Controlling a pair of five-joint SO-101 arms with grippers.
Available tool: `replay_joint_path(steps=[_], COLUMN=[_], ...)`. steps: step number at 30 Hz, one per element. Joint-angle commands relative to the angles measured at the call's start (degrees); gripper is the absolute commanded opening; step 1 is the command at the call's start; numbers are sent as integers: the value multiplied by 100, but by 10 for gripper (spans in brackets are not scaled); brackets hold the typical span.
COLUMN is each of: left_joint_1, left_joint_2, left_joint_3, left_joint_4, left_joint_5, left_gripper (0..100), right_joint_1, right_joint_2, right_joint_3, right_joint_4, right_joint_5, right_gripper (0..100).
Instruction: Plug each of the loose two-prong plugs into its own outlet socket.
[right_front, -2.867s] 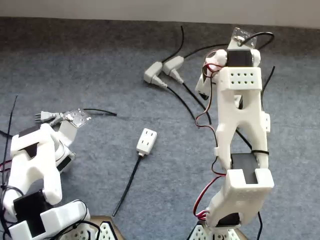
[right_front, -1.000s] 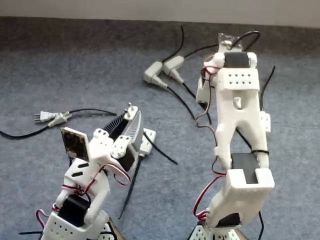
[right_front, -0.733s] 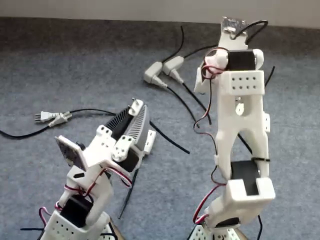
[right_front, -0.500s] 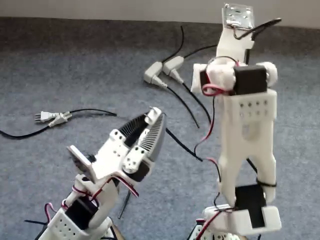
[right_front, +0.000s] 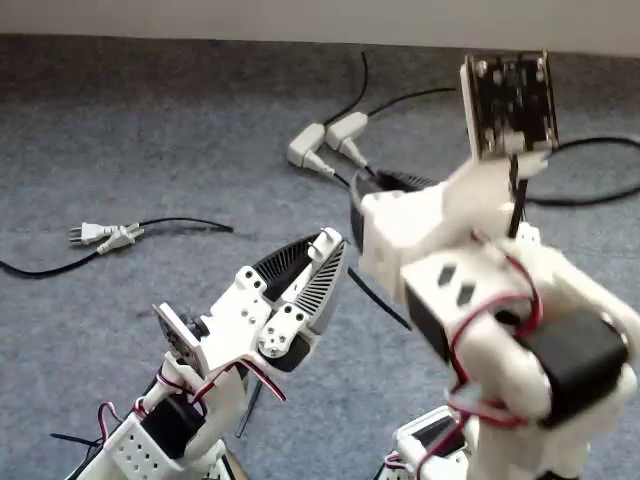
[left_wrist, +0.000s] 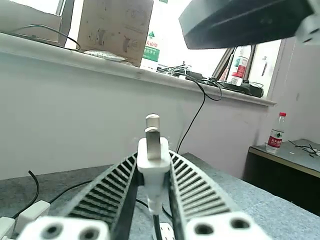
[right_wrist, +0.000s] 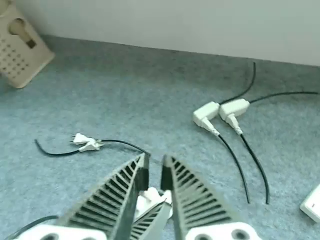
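Observation:
My left gripper (right_front: 328, 240) is shut on a white two-prong plug (left_wrist: 153, 150), held above the carpet with its prongs pointing away from the wrist. The plug's black cord (right_front: 378, 296) trails down to the carpet. My right gripper (right_wrist: 156, 161) hangs raised just beyond it, its fingers a narrow gap apart with nothing between them. In the high view, the right gripper (right_front: 372, 190) is near the middle. A second loose plug (right_front: 104, 235) on a black cord lies on the carpet at the left. The left arm covers the outlet strip in the high view.
Two white angled plugs (right_front: 326, 143) with black cords lie together at the back, and the right wrist view shows the pair (right_wrist: 220, 113) too. A beige perforated box (right_wrist: 19, 46) stands by the wall. Grey carpet (right_front: 150, 130) covers the table.
My left arm has swung right and lifted the plug off the carpet. The right arm has risen off the far carpet and pulled back toward the camera.

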Motion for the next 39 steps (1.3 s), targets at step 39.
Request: replay_joint_path(steps=[39], left_joint_1=[57], left_joint_2=[-48], left_joint_3=[-101], left_joint_4=[-105], left_joint_5=[0], left_gripper=[5], right_joint_1=[-31], right_joint_2=[-2053], right_joint_3=[4901], right_joint_4=[-2457], right_joint_5=[1829], right_gripper=[8])
